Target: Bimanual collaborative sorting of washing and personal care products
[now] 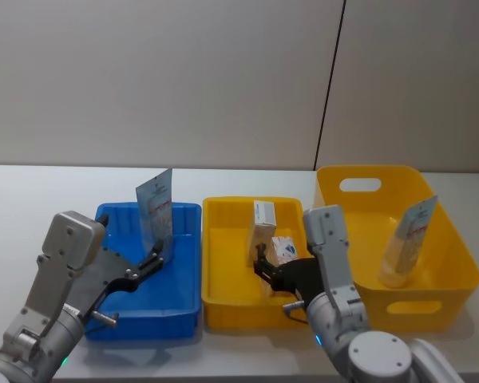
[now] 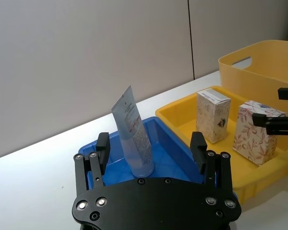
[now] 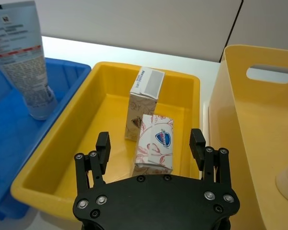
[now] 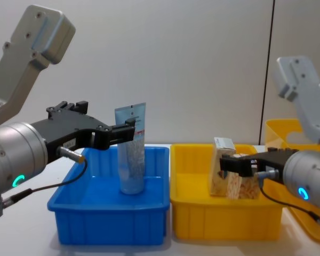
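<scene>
The middle yellow tray serves as the landmark. My left gripper hovers over the blue tray, which stands just left of that landmark; its fingers are spread wide on either side of the pale-blue squeeze tube and do not touch it. The tube stands on its cap, crimped end up and leaning slightly. I judge that it has been set there as sorted and that the open fingers leave room to draw clear without tipping it.

My right gripper reaches into the landmark tray from its near side. Its fingers are also wide, flanking the nearer white carton, which bears a blue emblem. The taller carton stands upright just behind it. The pads do not touch the carton. Both cartons share this tray, presumably as one class of goods.

A second squeeze tube leans against the inner wall of the large yellow basket, just right of the landmark. That wall props it up.
</scene>
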